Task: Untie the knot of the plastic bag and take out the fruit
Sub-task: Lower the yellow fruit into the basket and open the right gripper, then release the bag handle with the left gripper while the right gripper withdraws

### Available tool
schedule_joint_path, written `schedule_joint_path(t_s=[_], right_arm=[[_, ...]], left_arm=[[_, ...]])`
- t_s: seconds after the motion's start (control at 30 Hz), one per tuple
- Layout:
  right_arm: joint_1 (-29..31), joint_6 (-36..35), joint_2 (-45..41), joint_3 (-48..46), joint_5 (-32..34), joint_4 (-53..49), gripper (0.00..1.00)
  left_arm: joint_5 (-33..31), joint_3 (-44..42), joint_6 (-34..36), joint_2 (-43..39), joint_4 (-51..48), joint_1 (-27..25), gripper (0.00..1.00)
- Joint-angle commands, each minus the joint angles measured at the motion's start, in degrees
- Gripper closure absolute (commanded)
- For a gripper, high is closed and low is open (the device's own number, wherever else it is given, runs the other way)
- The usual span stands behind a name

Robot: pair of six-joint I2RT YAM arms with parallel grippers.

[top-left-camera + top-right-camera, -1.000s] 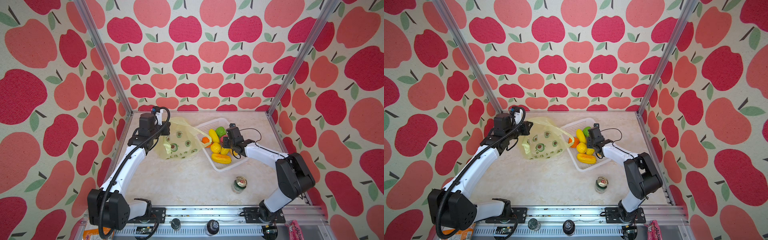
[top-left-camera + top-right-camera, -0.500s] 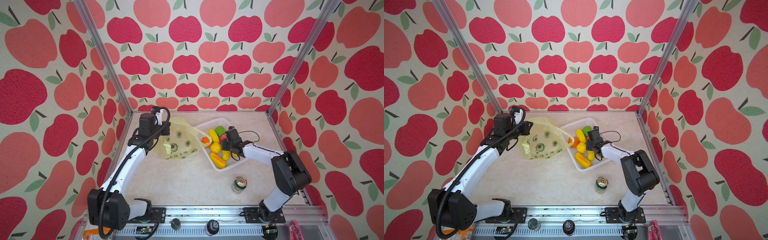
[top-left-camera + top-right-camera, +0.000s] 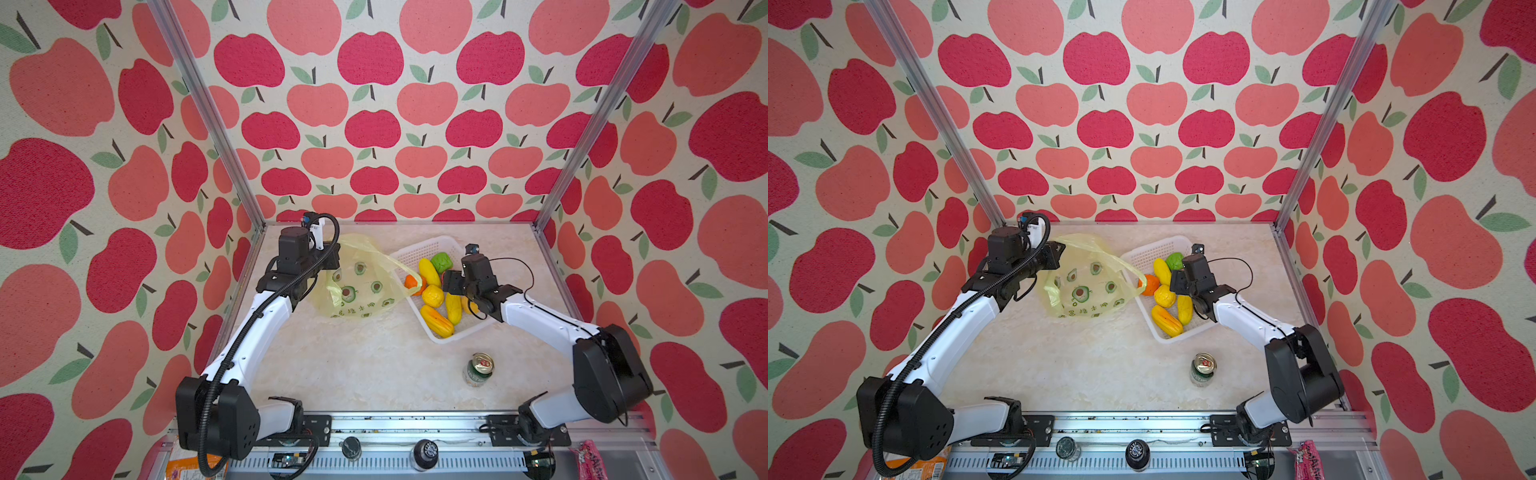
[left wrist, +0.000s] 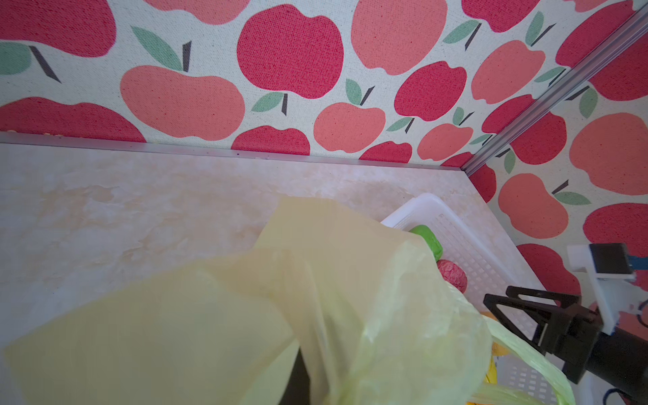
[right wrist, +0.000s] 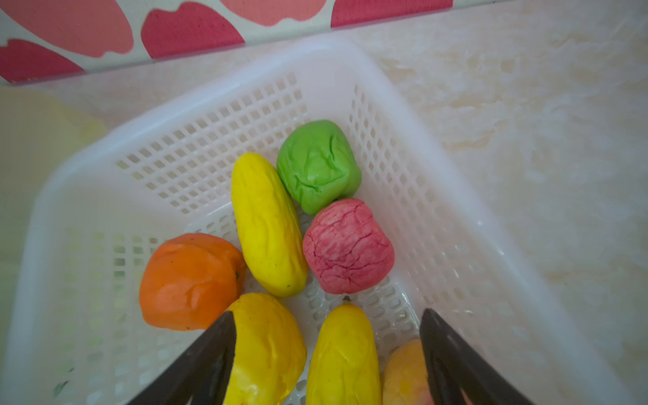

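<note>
**Progress.** The task is judged near complete. No knot is visible. A handle strip (image 3: 384, 261) of the plastic bag (image 3: 357, 286) runs loose and drapes onto the rim of the white basket (image 3: 419, 248). The bag lies just beside the basket, on its left-arm side. It is slack and flat, with no bulge showing through the film.

The fruit (image 5: 266, 224) is in the basket. Seven pieces show in the right wrist view: yellow, green, pink, orange and peach. In both top views a further orange-yellow piece lies at the basket's near end. A green can (image 3: 478, 370) stands on the robot side of the basket, apart from it.

**Claws.**
- The left gripper (image 3: 333, 257) is clenched on the bag's far edge and holds it raised. The film covers most of the left wrist view.
- The right gripper (image 5: 326, 314) is released, its jaws spread wide above the fruit in the basket, grasping nothing.

**Remaining, as judged.** Confirm that the bag is empty, then let it go.

**Change against one second earlier.**
- The right jaws stood part closed then and are wide now.
- The right wrist has shifted slightly up and away from the basket's bag-side wall.
- The orange-yellow piece lies at a steeper angle.
- The left arm and the bag are unchanged.
</note>
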Motion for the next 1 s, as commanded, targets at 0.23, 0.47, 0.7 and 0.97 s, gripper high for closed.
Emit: schedule_joint_path(t_s=[0.23,0.47,0.7,0.97], right_arm=[[-0.76,-7.43,-15.26,-0.02,5.68,10.40,0.01],[-4.31,-7.23,-20.69,-6.01,2.54,14.03,0.01],[-6.18,-6.58,-24.13,-8.88,0.94,14.22,0.01],[-6.90,-5.97,-24.79,-9.58,-1.10,14.68,0.01]], left_arm=[[-6.76,15.42,-8.37,5.20,1.26,5.39,1.00],[-0.93,29.34,-16.12,13.86,0.51,7.84,1.00],[2.60,30.70,-18.93,21.28,4.77,8.71,1.00],[3.83,23.80,-21.17,27.43,10.31,9.11,1.00]])
